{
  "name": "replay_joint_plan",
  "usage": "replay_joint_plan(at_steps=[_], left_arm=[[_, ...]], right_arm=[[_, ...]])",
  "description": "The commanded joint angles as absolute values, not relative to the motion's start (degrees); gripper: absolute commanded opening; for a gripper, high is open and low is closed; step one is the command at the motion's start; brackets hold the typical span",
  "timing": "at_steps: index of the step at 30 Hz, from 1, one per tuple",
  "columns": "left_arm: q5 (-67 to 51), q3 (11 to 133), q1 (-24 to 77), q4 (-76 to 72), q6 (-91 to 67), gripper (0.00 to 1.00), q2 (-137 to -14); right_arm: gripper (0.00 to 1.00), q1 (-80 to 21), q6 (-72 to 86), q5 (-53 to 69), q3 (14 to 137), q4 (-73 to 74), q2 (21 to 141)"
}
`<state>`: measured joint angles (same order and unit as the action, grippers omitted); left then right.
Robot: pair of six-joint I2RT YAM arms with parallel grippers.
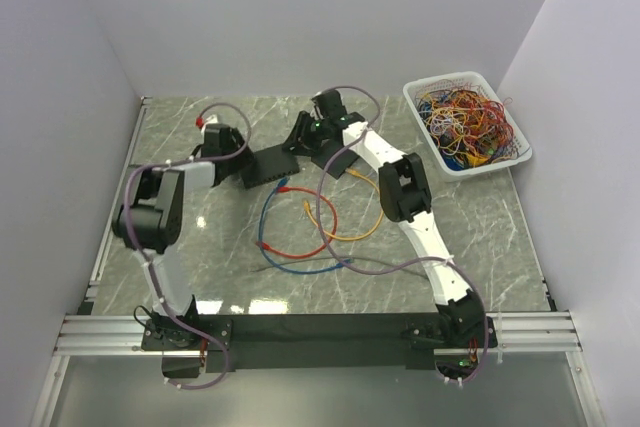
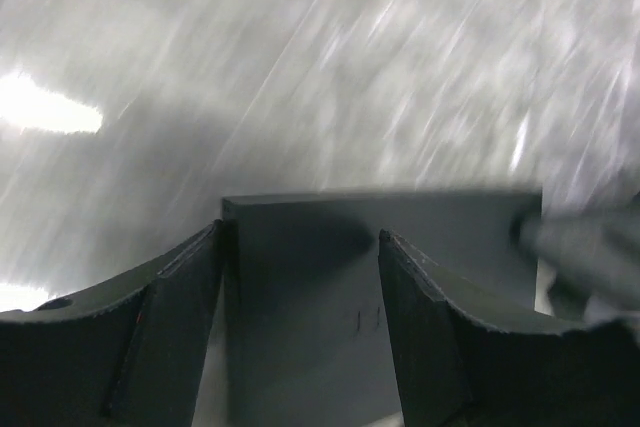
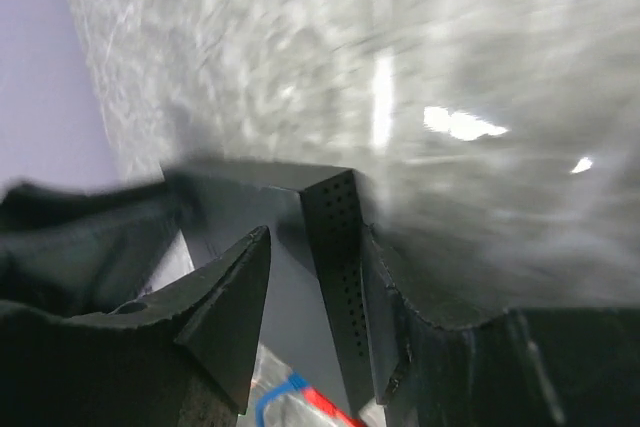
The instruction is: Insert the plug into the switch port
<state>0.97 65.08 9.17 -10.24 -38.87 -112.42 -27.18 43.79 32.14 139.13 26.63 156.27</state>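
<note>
The black switch lies at the middle back of the table. My left gripper is at its left end and my right gripper at its right end. In the left wrist view the open gripper straddles the switch's corner, with the left finger at its edge. In the right wrist view the open gripper straddles the switch's perforated end, and the right finger rests against that side. A blue plug and a yellow plug lie loose in front of the switch.
Red, blue and yellow cables loop on the table in front of the switch. A flat black object lies right of the switch. A white basket of tangled wires stands at the back right. Walls close in left and right.
</note>
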Motion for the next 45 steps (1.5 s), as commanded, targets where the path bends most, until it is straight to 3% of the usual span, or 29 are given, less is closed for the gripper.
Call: replay_joint_plan(at_steps=[1,5,12,15,22,28,30,32,34,36,37,45], left_arm=[[-5.1,55.4,12.7,-8.2,-46.0,0.67,-104.4],[-1.1,44.7,12.7,-7.5,-48.6,0.68,-94.9],[2.2,38.7,12.7,-5.0,-51.4,0.71,-88.6],[5.8,38.8,12.6,-2.1,-50.5,0.72,-86.1],[11.2,38.6,12.0,-0.2,-48.2,0.73,-77.5],[10.8,38.4,12.0,2.2,-47.4,0.76,-70.9],[9.4,36.0,13.0,1.1,-47.5,0.87,-68.3],[8.7,32.5,14.4,0.4,-48.0,0.84,-64.3],[9.9,29.7,18.4,-1.7,-48.5,0.81,-61.4],[11.9,28.5,23.8,-1.8,-49.8,0.77,-60.4],[13.0,27.4,25.3,-1.9,-50.4,0.77,-60.2],[20.3,23.2,33.7,-1.7,-56.1,0.69,-62.0]], right_arm=[[0.48,-36.0,43.8,36.7,134.7,28.2,156.0],[0.48,-37.8,44.6,35.2,132.8,26.1,154.7],[0.48,-38.2,44.2,35.9,133.5,17.5,153.5],[0.54,-37.7,39.0,31.7,129.7,17.9,147.1],[0.95,-37.7,27.1,19.3,117.0,18.1,129.1],[0.98,-38.4,26.7,5.7,105.3,18.8,114.3],[0.99,-38.6,28.2,-3.3,94.8,16.2,105.4],[1.00,-37.9,32.8,-6.4,77.8,9.2,97.9],[1.00,-34.5,42.9,2.7,60.0,-6.0,89.4],[1.00,-27.1,48.9,21.7,50.9,-21.1,87.5],[0.99,-25.9,50.8,24.5,46.5,-23.3,87.6],[1.00,-30.4,40.0,13.7,45.7,-8.4,83.2]])
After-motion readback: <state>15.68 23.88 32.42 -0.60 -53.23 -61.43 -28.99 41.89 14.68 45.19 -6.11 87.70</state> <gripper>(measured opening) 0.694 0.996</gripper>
